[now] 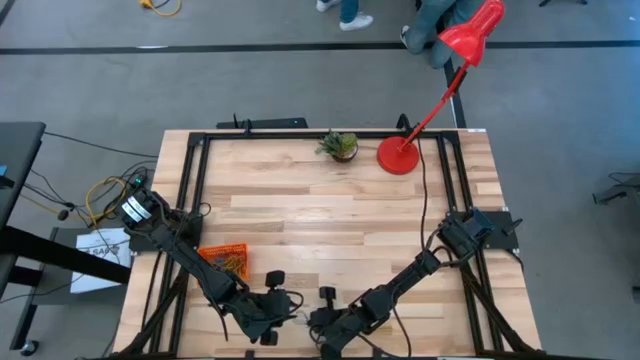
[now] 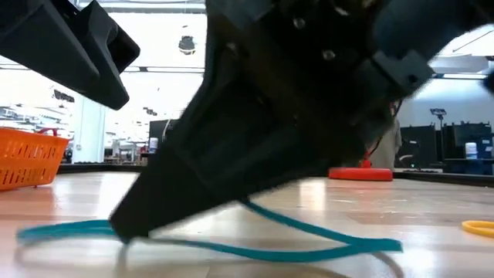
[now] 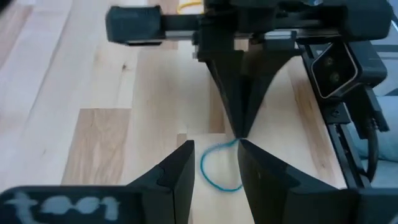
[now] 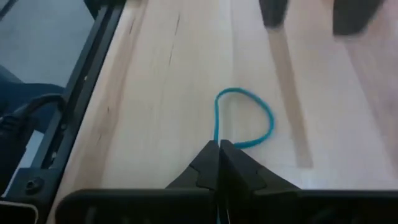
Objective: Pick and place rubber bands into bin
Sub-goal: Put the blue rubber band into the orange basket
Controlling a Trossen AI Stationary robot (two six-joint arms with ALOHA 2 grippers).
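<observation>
Teal band: a thin teal rubber loop (image 4: 244, 119) lay flat on the pale wooden table (image 1: 330, 215), near the table's front edge, between the two arms.
Band shape: it made a floppy ring on the wood, and one end ran in under the tips of the right gripper.
Right gripper: the dark two-finger right gripper (image 4: 219, 147) was down at the table, its fingers pressed tight together, and they pinched the end of the teal band.
Left gripper: the dark left gripper (image 3: 214, 163) sat just beside it, facing the right one, with its fingers apart and nothing between them; the teal band lay on the wood in the gap.
Yellow band: a small yellow rubber loop (image 2: 478, 227) lay on the table off to one side, apart from the teal band.
Bin: the little bright orange plastic tray (image 1: 224, 260) sat on the left part of the table, close to the left arm, with a heap of coloured bands inside.
Bin and band: the tray was near the teal band but did not touch it.
Lamp: a red desk lamp with a round red base (image 1: 397, 155) stood at the back of the table.
Plant: a small green plant in a pot (image 1: 340, 146) stood just beside the lamp base.
Floor: grey floor showed all around the table.
</observation>
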